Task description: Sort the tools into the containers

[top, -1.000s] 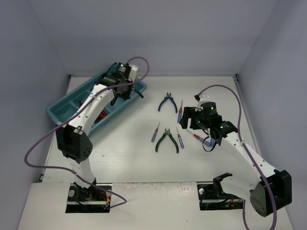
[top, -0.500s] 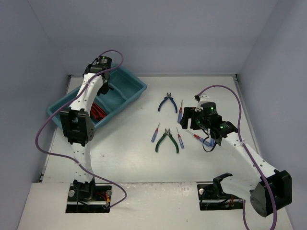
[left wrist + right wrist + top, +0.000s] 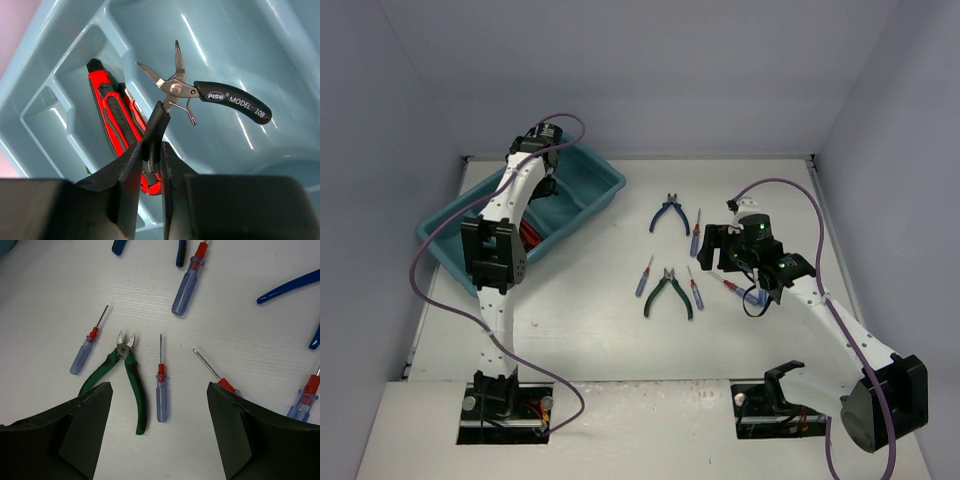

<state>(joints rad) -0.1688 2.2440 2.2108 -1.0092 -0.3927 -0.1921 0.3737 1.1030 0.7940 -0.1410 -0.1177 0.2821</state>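
Observation:
My left gripper (image 3: 149, 152) is shut on one handle of the black-handled pliers (image 3: 227, 98), which hang open over the teal tray (image 3: 280, 45). Red-handled cutters (image 3: 111, 107) lie in a long compartment below. In the top view the left gripper (image 3: 541, 184) is over the tray's (image 3: 588, 190) far part. My right gripper (image 3: 159, 386) is open above a blue-handled screwdriver (image 3: 161, 390), with green-handled pliers (image 3: 131, 375) to its left. In the top view the right gripper (image 3: 715, 250) hovers over the table right of the green pliers (image 3: 668, 292).
On the table lie blue-handled pliers (image 3: 669, 214) and several thin screwdrivers (image 3: 696, 235) (image 3: 644, 276) (image 3: 693, 288) (image 3: 735, 290). In the right wrist view more screwdrivers (image 3: 87, 342) (image 3: 189, 280) (image 3: 215, 372) and blue pliers handles (image 3: 290, 285) surround the gripper. The enclosure walls stand close.
My left arm has swung from the tray's right end leftward over its far middle, still holding the pliers. The right arm has not moved.

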